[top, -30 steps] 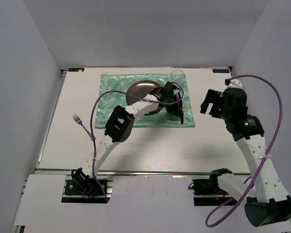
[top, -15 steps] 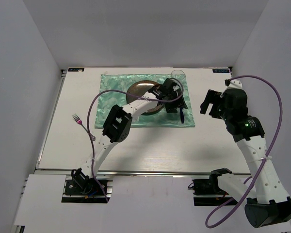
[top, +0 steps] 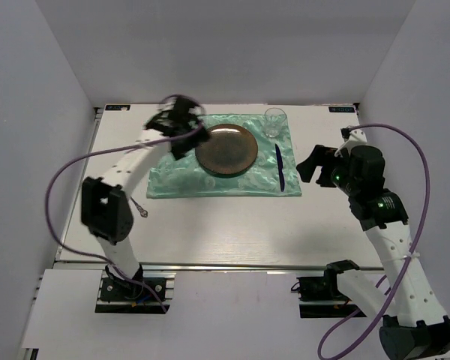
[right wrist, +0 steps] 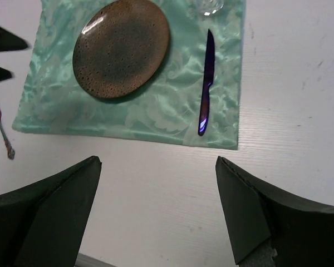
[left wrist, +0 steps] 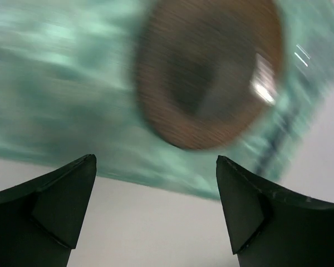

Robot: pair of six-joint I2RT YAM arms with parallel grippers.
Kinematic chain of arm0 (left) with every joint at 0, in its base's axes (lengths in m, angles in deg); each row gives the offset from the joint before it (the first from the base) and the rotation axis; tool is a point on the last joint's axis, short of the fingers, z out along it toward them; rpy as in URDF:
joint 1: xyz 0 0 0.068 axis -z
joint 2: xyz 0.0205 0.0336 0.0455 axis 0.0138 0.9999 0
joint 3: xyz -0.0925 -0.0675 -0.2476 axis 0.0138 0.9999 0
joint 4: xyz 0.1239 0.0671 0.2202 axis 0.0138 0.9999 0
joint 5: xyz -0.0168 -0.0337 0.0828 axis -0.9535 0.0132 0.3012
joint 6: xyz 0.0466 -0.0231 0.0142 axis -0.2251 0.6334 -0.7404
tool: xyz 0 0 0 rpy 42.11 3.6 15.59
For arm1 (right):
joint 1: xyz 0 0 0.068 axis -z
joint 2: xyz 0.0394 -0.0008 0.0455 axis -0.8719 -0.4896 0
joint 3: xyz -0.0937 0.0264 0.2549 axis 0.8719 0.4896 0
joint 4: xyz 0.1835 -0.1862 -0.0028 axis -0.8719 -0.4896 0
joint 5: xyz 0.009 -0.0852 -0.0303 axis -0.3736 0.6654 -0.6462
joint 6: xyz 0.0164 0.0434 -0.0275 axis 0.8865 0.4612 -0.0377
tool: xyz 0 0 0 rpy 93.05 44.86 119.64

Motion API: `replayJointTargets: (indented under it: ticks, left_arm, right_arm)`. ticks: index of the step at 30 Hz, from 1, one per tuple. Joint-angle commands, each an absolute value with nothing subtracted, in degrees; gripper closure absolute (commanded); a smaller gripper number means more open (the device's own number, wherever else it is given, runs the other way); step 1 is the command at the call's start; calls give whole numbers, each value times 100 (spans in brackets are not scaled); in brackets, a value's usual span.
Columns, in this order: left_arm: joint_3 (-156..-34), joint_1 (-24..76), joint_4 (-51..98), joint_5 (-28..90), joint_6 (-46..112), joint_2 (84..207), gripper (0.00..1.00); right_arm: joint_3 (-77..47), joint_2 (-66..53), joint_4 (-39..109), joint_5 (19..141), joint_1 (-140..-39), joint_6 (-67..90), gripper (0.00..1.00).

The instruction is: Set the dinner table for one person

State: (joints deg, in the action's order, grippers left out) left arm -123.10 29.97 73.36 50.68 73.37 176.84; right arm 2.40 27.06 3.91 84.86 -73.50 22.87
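Overhead, the large flat white rectangular dinner table (top: 232,221), with a metal rail along its front edge, filled the middle of the view. It was a rigid, smooth, fixed surface to set things on, not something to lift. A shiny green patterned cloth (top: 172,176) lay at its far middle. On the cloth sat a round speckled brown ceramic plate (top: 225,148), with a slim dark blue metal knife (top: 279,166) lying lengthwise just to its right. A clear drinking glass (top: 275,120) stood at the cloth's far right corner. A thin metal fork with pinkish tines (right wrist: 2,132) lay flat on the bare table near the cloth's left edge, not touching it, and was partly hidden overhead by the left arm

The left gripper (left wrist: 155,161) hung blurred above the far left part of the cloth, its fingers spread wide with nothing between them. The right gripper (right wrist: 157,161) hovered over bare table to the right of the cloth, likewise spread and empty

Judging from this, the fork looked like the one piece outside the setting. It would likely be light, stiff and slippery, lying too flat for an easy hold. Pinching across the narrow handle near its middle, fingertips down at the tabletop, seemed the safest hold. The glass and plate looked breakable
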Motion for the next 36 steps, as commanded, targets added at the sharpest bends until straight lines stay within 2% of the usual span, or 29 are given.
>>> replayJointTargets:
  ticks: [1,3,7,15,18,21,24,27,29,33,36]
  left_arm:
    - [-10838,1296,7728,5288,7048,16827,2]
    - [-10459,209,7745,5164,6663,16623,2]
    - [-9782,-981,7578,4760,6178,16446,2]
    - [-9324,-1529,7104,4267,6107,17096,4]
    - [-9166,-1582,6893,4118,6159,17368,9]
    - [-9069,-1582,6822,4056,6256,17631,19]
    - [-8928,-1582,6813,4231,6326,17703,41]
    - [-8928,-1582,6919,4468,6370,17755,72]
    - [-8981,-1634,7094,4609,6397,17782,100]
    - [-9296,-1688,7323,4916,6318,17510,100]
    - [-9743,-1539,7192,4874,5487,16835,100]
  right_arm:
    - [519,2601,950,7848,-7360,2429,11]
    - [686,2583,1152,7603,-7369,2500,11]
    - [941,2575,1486,7311,-7378,2553,11]
    - [1056,2442,1671,7082,-7369,2526,11]
    - [1117,2487,1742,7091,-7369,2500,11]
    - [1135,2487,1751,7100,-7369,2474,11]
    - [1109,2504,1733,7135,-7361,2447,11]
    - [1091,2539,1707,7205,-7360,2421,11]
    - [1100,2557,1715,7214,-7352,2421,11]
    - [1074,2592,1663,7232,-7352,2368,11]
    - [1082,2618,1628,7267,-7334,2324,11]
